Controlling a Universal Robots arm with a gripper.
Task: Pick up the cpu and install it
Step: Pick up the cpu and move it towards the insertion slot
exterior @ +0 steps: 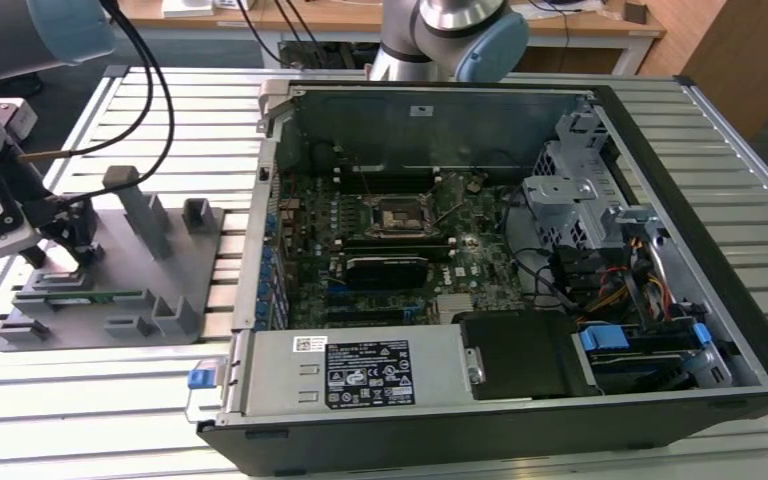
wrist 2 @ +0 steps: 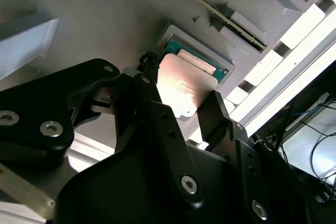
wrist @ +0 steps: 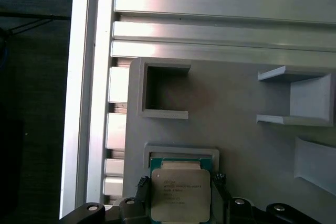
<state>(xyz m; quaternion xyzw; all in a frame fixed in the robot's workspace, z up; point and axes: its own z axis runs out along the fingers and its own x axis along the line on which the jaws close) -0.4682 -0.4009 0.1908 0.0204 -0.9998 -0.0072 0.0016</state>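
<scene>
Hand [exterior: 67, 258] is low over the left edge of the grey plastic fixture [exterior: 157, 290], which sits on the slatted metal bench [exterior: 117, 400] at the exterior view's left.

Cpu [wrist: 181, 195] lies flat, silver top up, in a shallow square pocket [wrist: 181, 151] of the fixture. A thin strip of its green board shows along one edge. It looks seated in the pocket, not lifted clear.

In both wrist views the hand's two black fingers [wrist 2: 212, 111] stand one on each side of the cpu [wrist 2: 184, 85], against two opposite edges. Hand reads as clenched on the cpu.

A long green memory stick [exterior: 84, 297] lies in a slot of the same fixture, just beside the hand.

An open computer case [exterior: 738, 330] is on the bench to the exterior view's right of the fixture, close alongside it. Its main board faces up, with the square socket frame [exterior: 398, 215] near the middle. The socket is well apart from the hand and the cpu.

A second arm's base [exterior: 444, 40] stands beyond the case.
</scene>
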